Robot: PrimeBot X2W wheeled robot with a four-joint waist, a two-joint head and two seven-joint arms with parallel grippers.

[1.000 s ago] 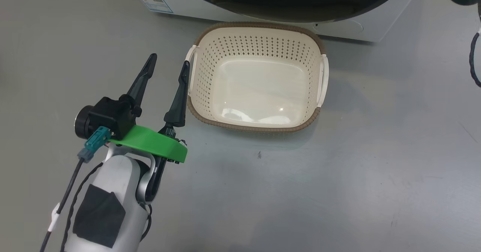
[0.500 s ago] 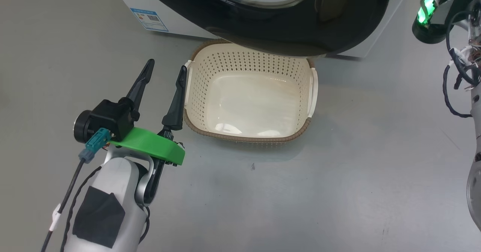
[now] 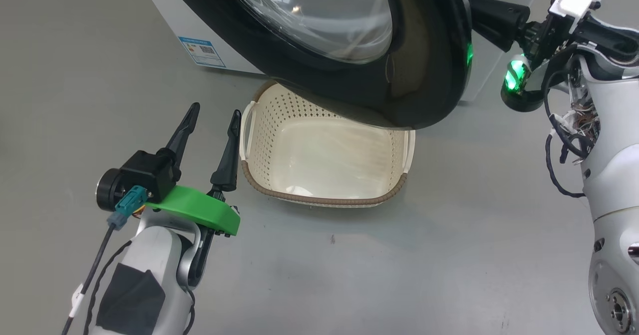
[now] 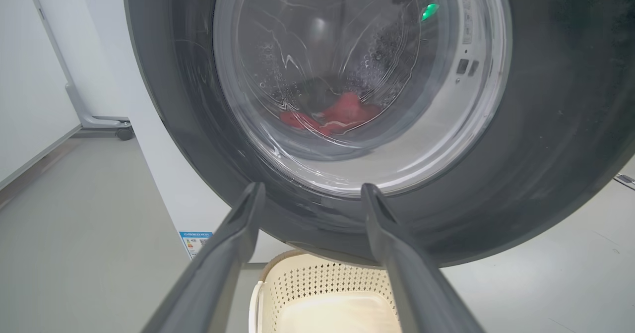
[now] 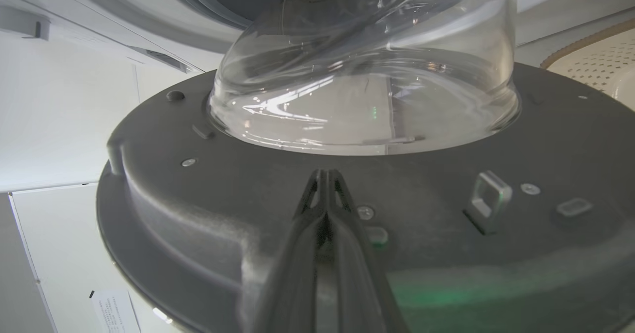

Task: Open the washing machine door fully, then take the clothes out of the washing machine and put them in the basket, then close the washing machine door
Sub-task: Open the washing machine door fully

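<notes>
Right gripper [image 5: 326, 173], fingers together, at the washing machine door [image 5: 173, 199]

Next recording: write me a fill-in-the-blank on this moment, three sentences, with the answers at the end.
1. The left gripper hangs beside the basket with its jaws ____.
2. Seen through the washing machine door, the clothes inside look ____ in colour.
3. The right gripper, at the door's inner side, is ____.
Missing words: open; red; shut.
</notes>
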